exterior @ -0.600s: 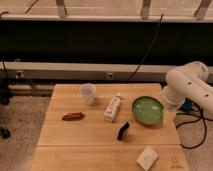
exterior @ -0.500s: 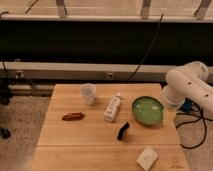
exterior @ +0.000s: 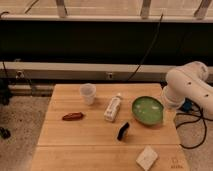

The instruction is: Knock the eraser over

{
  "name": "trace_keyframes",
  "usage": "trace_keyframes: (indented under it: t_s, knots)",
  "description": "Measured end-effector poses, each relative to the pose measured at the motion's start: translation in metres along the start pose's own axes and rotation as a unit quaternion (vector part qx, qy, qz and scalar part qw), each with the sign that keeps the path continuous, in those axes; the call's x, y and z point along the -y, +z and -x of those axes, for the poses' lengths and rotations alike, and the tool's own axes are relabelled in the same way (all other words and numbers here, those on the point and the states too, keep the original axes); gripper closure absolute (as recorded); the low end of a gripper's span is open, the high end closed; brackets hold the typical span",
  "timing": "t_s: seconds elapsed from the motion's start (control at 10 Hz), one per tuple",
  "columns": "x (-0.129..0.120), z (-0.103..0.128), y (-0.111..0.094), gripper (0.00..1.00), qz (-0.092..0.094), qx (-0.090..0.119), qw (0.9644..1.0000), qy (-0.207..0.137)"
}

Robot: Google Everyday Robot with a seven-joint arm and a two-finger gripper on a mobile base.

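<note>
The eraser (exterior: 123,131) is a small thin black block on the wooden table (exterior: 90,142), a little right of centre and just below the green bowl's left side. It seems to stand on a narrow edge. My white arm (exterior: 187,85) hangs over the table's right edge. My gripper (exterior: 171,100) is at the arm's lower end, beside the bowl's right rim. It is well apart from the eraser, up and to its right.
A green bowl (exterior: 148,110) sits right of centre. A white bottle (exterior: 113,108) lies beside it, and a clear cup (exterior: 88,93) stands behind on the left. A reddish-brown oblong (exterior: 73,116) lies at the left. A white square block (exterior: 146,158) is near the front edge.
</note>
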Motion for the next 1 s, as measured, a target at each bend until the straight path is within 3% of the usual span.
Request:
trace_keyframes:
  t_s: [1.0]
  knots:
    - [-0.008, 0.003, 0.016, 0.20, 0.009, 0.001, 0.9999, -0.008]
